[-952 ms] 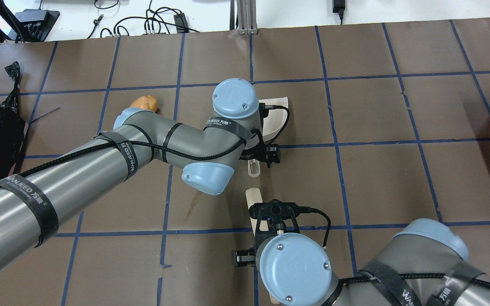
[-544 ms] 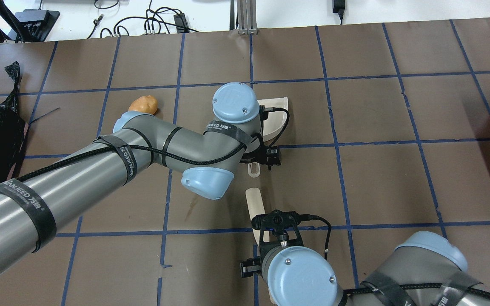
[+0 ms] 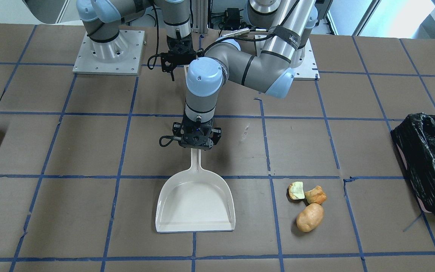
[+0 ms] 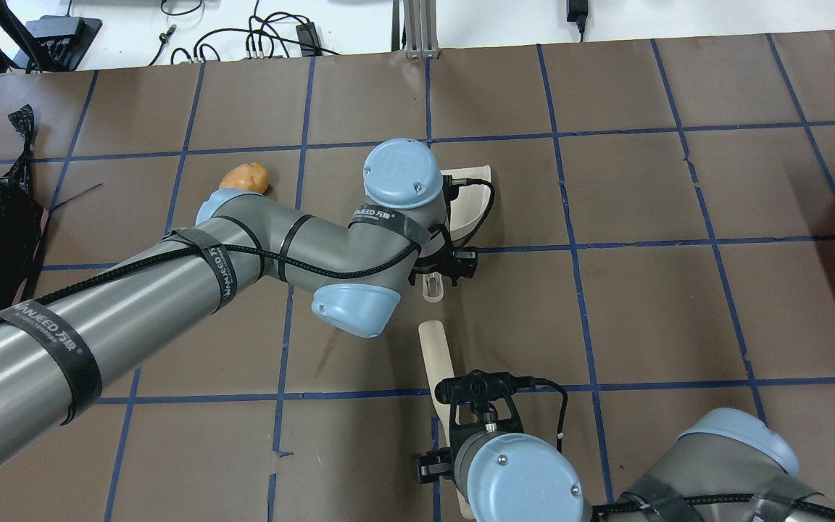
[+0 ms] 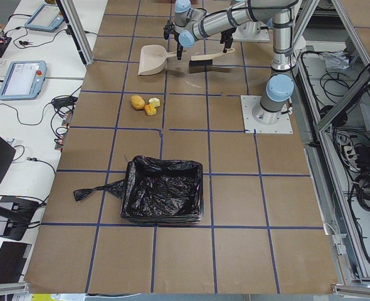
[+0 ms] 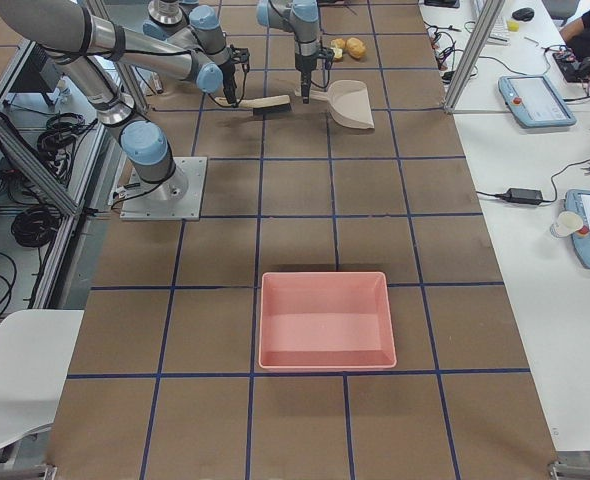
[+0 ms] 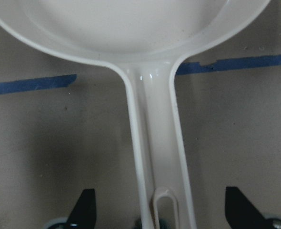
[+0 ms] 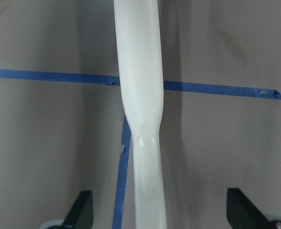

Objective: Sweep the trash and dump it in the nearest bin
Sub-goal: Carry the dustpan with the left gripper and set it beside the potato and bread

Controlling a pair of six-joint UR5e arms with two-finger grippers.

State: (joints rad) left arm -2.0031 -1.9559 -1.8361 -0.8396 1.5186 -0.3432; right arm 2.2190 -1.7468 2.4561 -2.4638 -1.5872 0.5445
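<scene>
Left fingers (image 7: 85, 210) wide apart astride dustpan handle (image 7: 157, 157), right fingers (image 8: 83, 210) wide apart astride brush handle (image 8: 143, 143), trash (image 5: 144, 103) well apart from bin (image 5: 133, 194)

Around the dustpan (image 3: 195, 204) you have bare worktop (image 3: 89, 181) on both sides of the handle. The left pincer (image 7: 162, 211) stands over that handle, its fingers (image 7: 85, 210) spread and apart from the plastic on each side. Past the dustpan's mouth the worktop runs bare to the edge. On the dustpan's bin side, a bare strip leads to the trash (image 3: 310, 206), three lumps huddled close together. More bare worktop lies between them and the bin (image 3: 429, 151). Behind the handle's end the brush (image 4: 433, 348) lies roughly in line with it. The right pincer (image 8: 162, 211) straddles the brush handle, and the left arm (image 4: 171, 283) hangs to the side of that stretch, not blocking the approach from above there.
</scene>
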